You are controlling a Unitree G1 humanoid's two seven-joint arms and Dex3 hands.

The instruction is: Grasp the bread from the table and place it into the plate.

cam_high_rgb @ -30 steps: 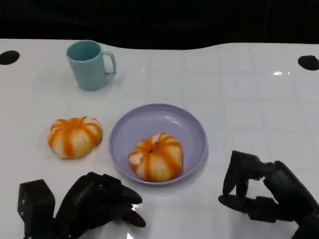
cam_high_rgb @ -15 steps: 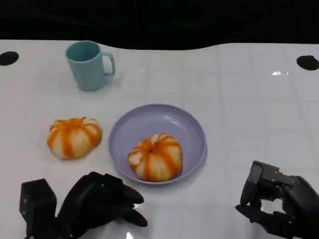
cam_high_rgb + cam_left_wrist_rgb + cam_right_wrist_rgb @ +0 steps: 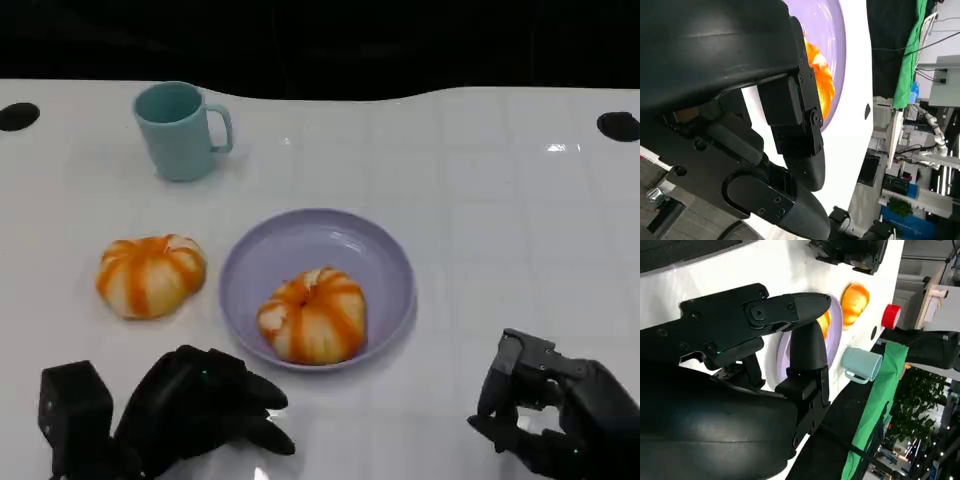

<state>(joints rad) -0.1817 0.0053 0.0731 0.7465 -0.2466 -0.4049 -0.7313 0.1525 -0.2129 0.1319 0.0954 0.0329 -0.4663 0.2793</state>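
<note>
One orange-striped bread (image 3: 313,316) lies inside the lavender plate (image 3: 385,255) at mid-table; it also shows in the left wrist view as bread (image 3: 821,75) on the plate (image 3: 836,30). A second bread (image 3: 150,274) sits on the table left of the plate. My left hand (image 3: 205,410) rests near the front edge below that bread, fingers loosely spread, holding nothing. My right hand (image 3: 545,410) hovers at the lower right, clear of the plate, fingers closed and empty. The right wrist view shows the plate (image 3: 782,349) and the table bread (image 3: 855,299).
A teal mug (image 3: 180,130) stands at the back left, also seen as a mug (image 3: 862,365) in the right wrist view. Black round marks (image 3: 618,125) sit at the table's far corners. White tabletop stretches to the right of the plate.
My right hand has drawn back from beside the plate toward the lower right corner, then nearly stopped. The bread, plate, mug and left hand have stayed put.
</note>
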